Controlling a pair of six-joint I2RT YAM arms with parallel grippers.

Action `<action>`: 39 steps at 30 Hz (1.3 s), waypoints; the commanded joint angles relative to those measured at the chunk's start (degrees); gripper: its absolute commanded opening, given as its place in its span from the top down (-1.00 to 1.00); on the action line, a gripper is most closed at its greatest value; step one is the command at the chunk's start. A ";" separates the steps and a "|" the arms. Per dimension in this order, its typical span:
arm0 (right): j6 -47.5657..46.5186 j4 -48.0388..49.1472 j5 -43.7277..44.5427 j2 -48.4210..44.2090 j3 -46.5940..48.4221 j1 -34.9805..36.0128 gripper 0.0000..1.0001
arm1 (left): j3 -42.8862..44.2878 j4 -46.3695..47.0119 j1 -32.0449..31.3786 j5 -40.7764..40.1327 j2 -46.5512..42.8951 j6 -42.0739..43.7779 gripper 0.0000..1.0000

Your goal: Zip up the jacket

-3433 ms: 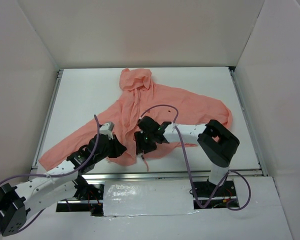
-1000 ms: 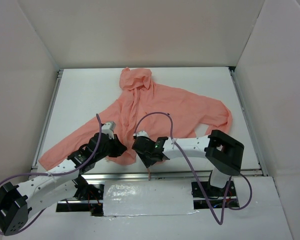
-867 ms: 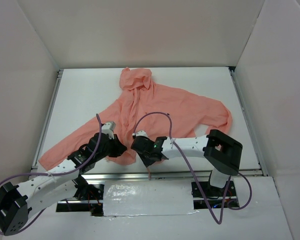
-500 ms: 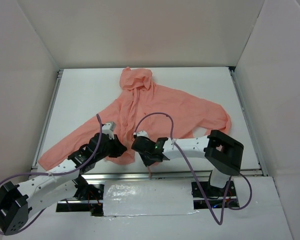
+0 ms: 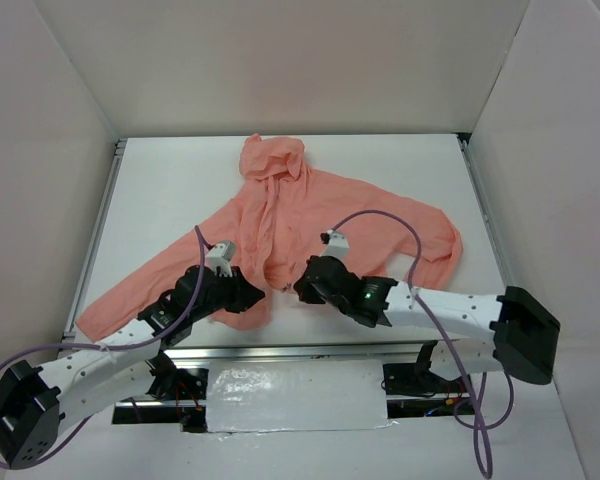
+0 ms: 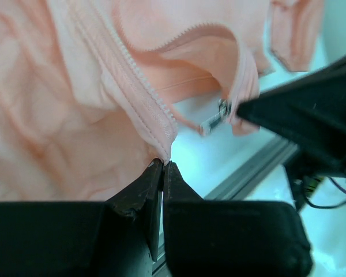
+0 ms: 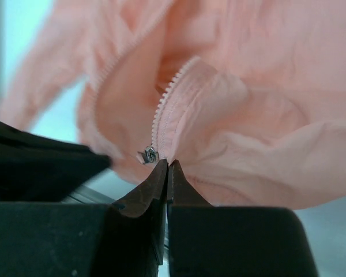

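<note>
The salmon-pink jacket [image 5: 330,210] lies spread on the white table [image 5: 170,190], hood at the far end, front open at the bottom. My left gripper [image 5: 263,293] is shut on the bottom end of one zipper edge [image 6: 132,75], whose teeth run up from the fingertips [image 6: 155,173]. My right gripper [image 5: 302,285] is shut on the bottom corner of the other front edge [image 7: 173,109]. A small metal zipper slider [image 7: 149,154] hangs just left of its fingertips. The two grippers sit close together near the table's front edge.
A metal rail [image 5: 310,350] runs along the table's near edge just below both grippers. White walls enclose the left, far and right sides. Purple cables [image 5: 380,218] loop above both arms. One sleeve [image 5: 130,290] reaches the front left corner.
The right gripper has shut on the hem corner and shifted right and slightly away. Its arm has swung out low to the right. The left arm has stayed in place.
</note>
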 commanded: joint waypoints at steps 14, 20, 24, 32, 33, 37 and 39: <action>-13.12 30.86 -8.93 -19.77 -17.67 -0.96 1.00 | -1.15 20.08 0.27 9.67 -5.82 6.67 1.00; -26.77 28.79 -7.42 -24.40 -22.36 -0.87 1.00 | -2.29 21.73 0.27 8.77 -3.81 5.01 1.00; -24.20 28.64 -7.91 -22.76 -20.89 -0.96 1.00 | -2.91 26.48 0.35 11.23 -1.26 3.78 1.00; -18.59 33.78 -10.89 -21.11 -19.87 -0.96 1.00 | -1.85 29.22 0.27 14.75 -1.86 5.18 1.00; -17.37 34.13 -11.41 -21.20 -20.14 -0.96 1.00 | -1.85 29.04 0.27 14.75 -1.87 5.44 1.00; -15.86 38.52 -12.64 -22.07 -22.33 -0.96 1.00 | -2.99 30.70 0.27 14.84 -2.66 4.83 1.00; -15.60 40.36 -12.65 -22.25 -23.30 -0.96 1.00 | -3.34 31.06 0.27 14.93 -2.66 4.31 1.00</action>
